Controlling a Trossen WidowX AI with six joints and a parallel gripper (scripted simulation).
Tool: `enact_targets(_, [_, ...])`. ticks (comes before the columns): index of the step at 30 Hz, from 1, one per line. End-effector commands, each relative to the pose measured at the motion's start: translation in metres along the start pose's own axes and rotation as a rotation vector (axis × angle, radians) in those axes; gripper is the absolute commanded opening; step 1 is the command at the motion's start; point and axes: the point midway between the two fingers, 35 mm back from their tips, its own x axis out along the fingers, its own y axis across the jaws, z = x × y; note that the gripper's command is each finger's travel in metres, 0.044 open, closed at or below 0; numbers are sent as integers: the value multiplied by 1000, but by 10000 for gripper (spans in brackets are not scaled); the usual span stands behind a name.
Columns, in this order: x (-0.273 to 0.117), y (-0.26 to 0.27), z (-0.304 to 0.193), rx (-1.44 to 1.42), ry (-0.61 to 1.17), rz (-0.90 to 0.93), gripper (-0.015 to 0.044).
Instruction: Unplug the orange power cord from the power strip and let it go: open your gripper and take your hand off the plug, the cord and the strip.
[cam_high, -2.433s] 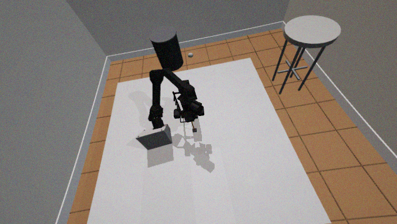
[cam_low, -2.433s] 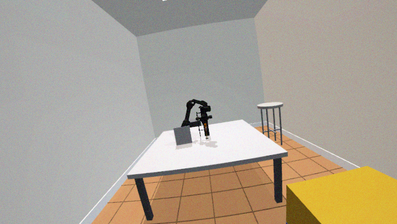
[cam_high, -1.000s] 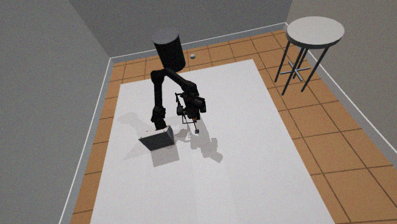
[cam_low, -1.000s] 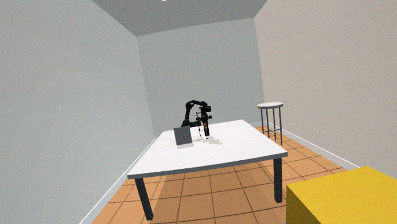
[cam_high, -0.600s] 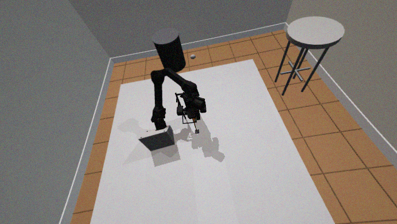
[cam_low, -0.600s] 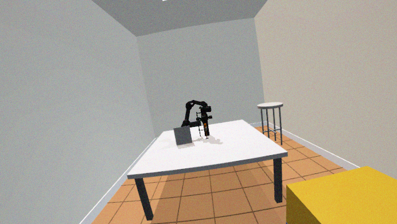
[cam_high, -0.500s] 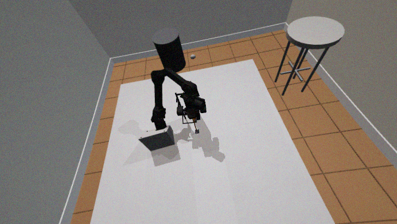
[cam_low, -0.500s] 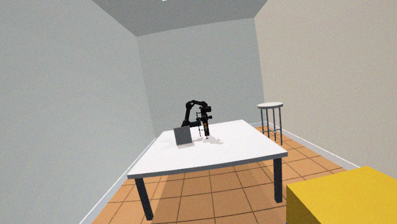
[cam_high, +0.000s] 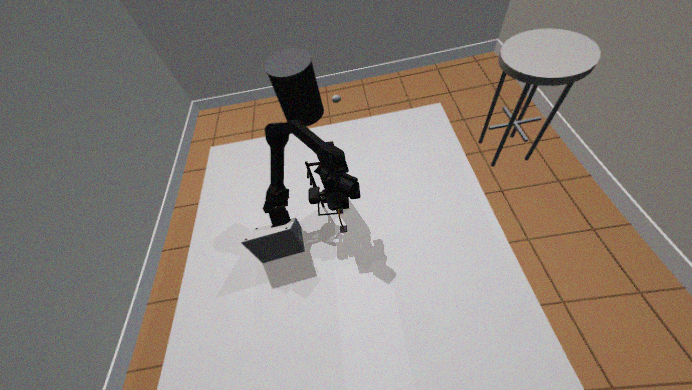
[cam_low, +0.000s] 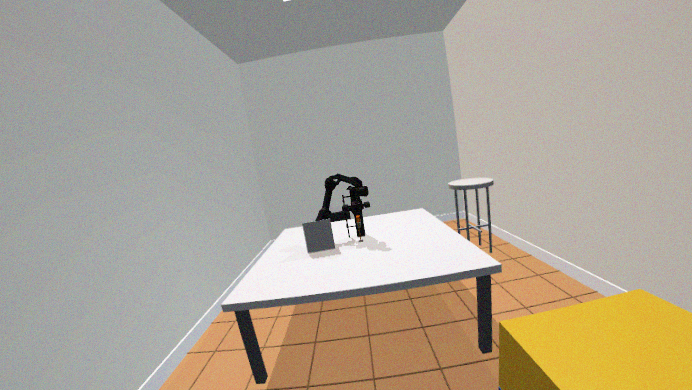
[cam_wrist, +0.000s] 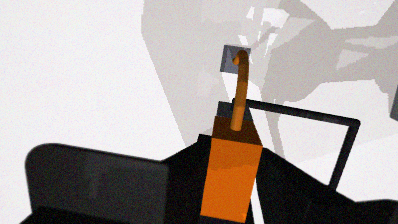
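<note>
- Gripping the orange plug (cam_wrist: 231, 172), the hand (cam_wrist: 227, 200) is clenched on the block's sides, with the plug's long axis running straight out from the wrist and down toward the white counter (cam_high: 425, 225)
- From the plug's far end the orange cord (cam_wrist: 240, 90) runs on along that same line and curls into a small grey square (cam_wrist: 234, 59) lying on the counter directly beyond; whether that piece is the power strip cannot be told
- In the exterior view the plug (cam_low: 358, 220) hangs above the counter, beside the tilted grey box (cam_low: 318, 236) and apart from it
- By judgement, what remains is for the fingers to spread and the hand to back away along the plug's axis, off plug and cord
</note>
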Motion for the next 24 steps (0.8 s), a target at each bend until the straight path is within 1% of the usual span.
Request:
enact_targets(1, [-9,1,28,10,-61,9,0])
enact_targets(18, [-15,-2,55,12,-61,8,0])
enact_targets(24, [-9,-2,47,12,-57,8,157])
